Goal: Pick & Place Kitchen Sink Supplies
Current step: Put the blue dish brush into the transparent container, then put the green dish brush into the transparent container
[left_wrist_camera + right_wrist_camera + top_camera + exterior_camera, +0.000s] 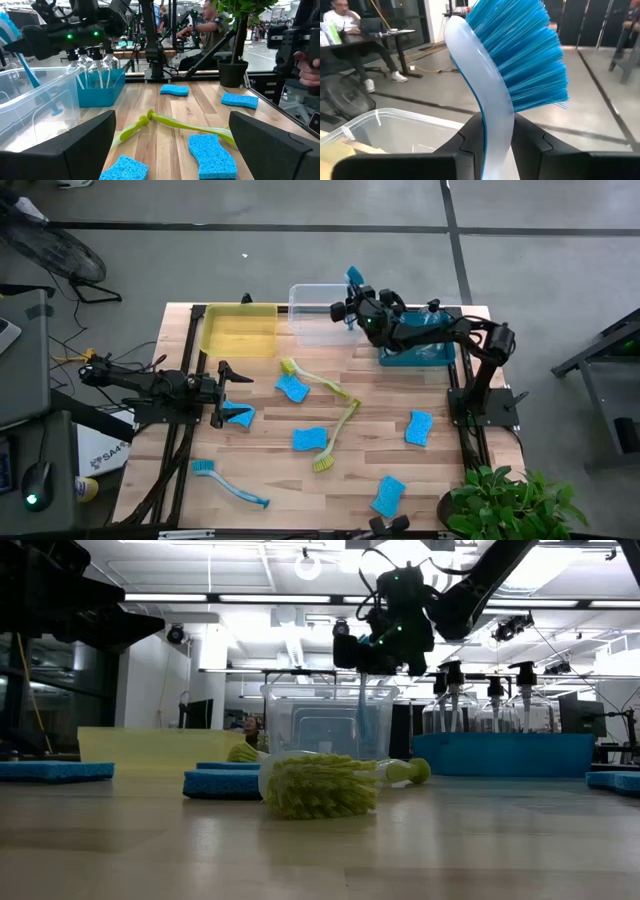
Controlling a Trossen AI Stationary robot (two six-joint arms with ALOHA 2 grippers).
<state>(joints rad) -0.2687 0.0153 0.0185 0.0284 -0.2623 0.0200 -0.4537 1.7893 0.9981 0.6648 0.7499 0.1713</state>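
Nearest the low camera, a yellow-green dish brush point(320, 785) lies on its side on the worktop point(350, 470), bristle head forward; a second yellow-green brush point(312, 376) lies just behind it toward the far edge. Five bright-blue sponges point(309, 439) with wavy outlines lie scattered flat across the middle and right of the worktop. One blue brush point(230, 485) rests near the front-left corner. Clear spray bottles point(95, 67) with black nozzles stand upright in the teal bin point(415, 355) at the far-right edge.

Right tool point(350, 311): raised above the clear bin point(320, 315) at the far edge, its arm stretched leftward from its base at the right edge. It is closed narrowly on the translucent white-and-blue handle of a blue dish brush point(515, 60), bristles uppermost, handle hanging down toward the bin.

Left tool point(232, 390): near the left edge, arm held low and level, fingers spread wide and empty, beside a sponge. A yellow bin point(240, 330) sits at the far-left corner.
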